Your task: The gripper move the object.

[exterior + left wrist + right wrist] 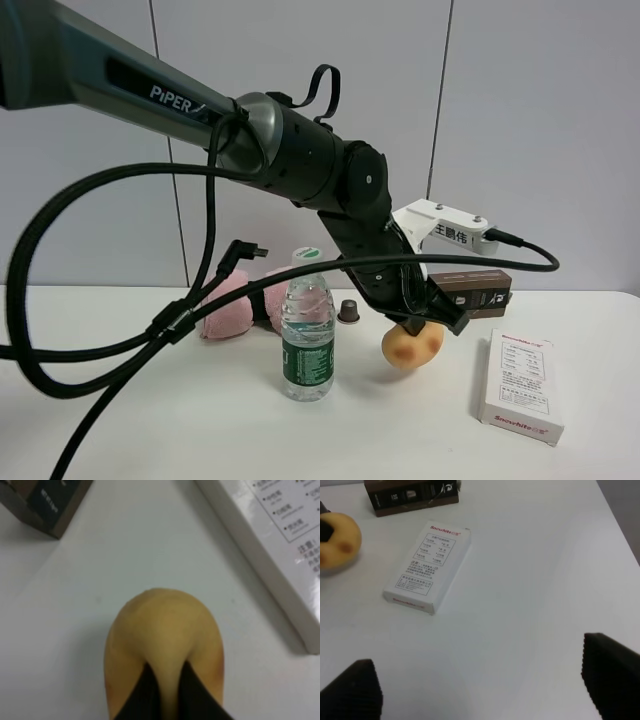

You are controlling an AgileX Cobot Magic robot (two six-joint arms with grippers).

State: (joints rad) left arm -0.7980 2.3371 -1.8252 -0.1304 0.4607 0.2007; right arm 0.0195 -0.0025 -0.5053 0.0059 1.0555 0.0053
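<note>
The yellow-orange object (412, 345) with brownish blotches sits at or just above the white table, right of the water bottle. My left gripper (425, 318) reaches in from the upper left and its two black fingers pinch the object from above. In the left wrist view the fingers (145, 692) stand close together on the object (165, 630), and the gripper (167, 670) is shut on it. My right gripper (480, 685) is wide open and empty over bare table. The object (337, 542) shows far from it in the right wrist view.
A water bottle (307, 335) stands left of the object, with a pink towel (235, 305) and a small brown capsule (348, 311) behind it. A dark brown box (475, 290) lies behind the object and a white box (520, 385) to its right. Black cables trail at the left.
</note>
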